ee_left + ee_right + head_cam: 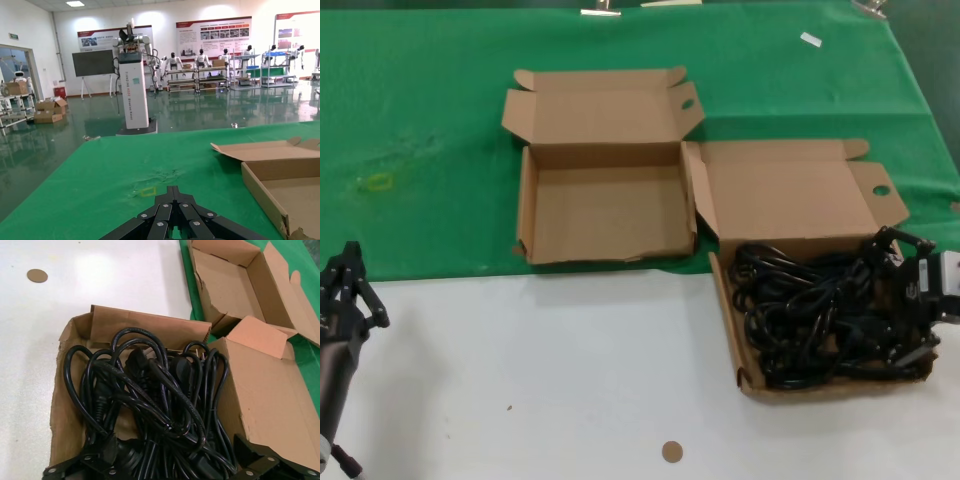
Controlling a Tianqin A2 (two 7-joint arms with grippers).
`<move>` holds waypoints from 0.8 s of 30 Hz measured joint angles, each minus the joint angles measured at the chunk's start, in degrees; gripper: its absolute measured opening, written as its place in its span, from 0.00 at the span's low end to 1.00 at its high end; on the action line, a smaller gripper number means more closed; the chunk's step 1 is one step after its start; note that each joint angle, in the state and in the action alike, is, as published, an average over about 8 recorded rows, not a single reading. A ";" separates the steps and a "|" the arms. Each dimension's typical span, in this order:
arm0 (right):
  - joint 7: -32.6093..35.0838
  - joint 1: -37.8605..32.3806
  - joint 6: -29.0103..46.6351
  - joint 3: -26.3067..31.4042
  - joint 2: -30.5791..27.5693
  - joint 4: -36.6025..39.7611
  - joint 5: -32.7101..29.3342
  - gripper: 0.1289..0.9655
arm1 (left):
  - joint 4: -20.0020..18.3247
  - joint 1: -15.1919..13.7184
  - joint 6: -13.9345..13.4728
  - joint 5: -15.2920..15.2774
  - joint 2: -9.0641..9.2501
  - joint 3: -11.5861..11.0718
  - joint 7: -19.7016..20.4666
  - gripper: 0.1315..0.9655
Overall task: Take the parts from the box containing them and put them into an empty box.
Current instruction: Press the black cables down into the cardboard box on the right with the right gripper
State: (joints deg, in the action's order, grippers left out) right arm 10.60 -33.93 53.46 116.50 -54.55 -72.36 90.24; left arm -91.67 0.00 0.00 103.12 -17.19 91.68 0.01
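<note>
The parts are black power cables [810, 315], tangled in one mass inside the brown cardboard box containing them [750, 375] at the right, whose lid [800, 195] stands open behind. My right gripper [882, 300] is open and down over the right side of the pile. In the right wrist view its fingers [75, 467] straddle the cables [150, 390] near the box wall [150, 330]. The empty box [605, 255] lies left of it on the green cloth and also shows in the right wrist view [225, 280]. My left gripper [348, 285] is shut and parked at the front left, also visible in the left wrist view [173, 192].
A green cloth [430, 100] covers the far half of the table, and the near half is a white surface [540, 360]. A small brown disc [671, 452] lies near the front edge. A yellow mark [378, 182] is on the cloth at the left.
</note>
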 joint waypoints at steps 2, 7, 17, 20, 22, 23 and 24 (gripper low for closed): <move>-0.22 -0.33 0.29 -0.17 0.58 0.40 -0.71 0.86 | 0.00 0.00 0.00 0.00 0.00 0.00 0.00 0.01; -1.26 -0.98 0.87 -0.61 1.69 0.77 -2.42 0.78 | 0.00 0.00 0.00 0.00 0.00 0.00 0.00 0.01; -2.85 -1.32 2.04 -1.55 2.37 0.21 -4.55 0.59 | 0.00 0.00 0.00 -0.01 0.00 0.00 0.05 0.01; -3.13 -1.28 2.26 -1.86 2.44 0.06 -4.97 0.52 | 0.00 0.00 0.00 -0.02 0.00 0.00 0.04 0.01; -3.23 -1.23 2.34 -2.08 2.51 -0.02 -5.15 0.46 | 0.00 0.00 0.00 -0.02 0.00 0.00 0.03 0.01; -3.27 -1.20 2.37 -2.20 2.54 -0.07 -5.23 0.42 | 0.00 0.00 0.00 -0.02 0.00 0.00 0.03 0.01; -3.31 -1.16 2.40 -2.31 2.57 -0.12 -5.30 0.39 | 0.00 0.00 0.00 -0.02 0.00 0.00 0.03 0.01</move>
State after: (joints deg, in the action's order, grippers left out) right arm 7.30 -35.09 55.86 114.19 -51.97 -72.47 84.94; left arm -91.67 0.00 0.00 103.10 -17.19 91.68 0.04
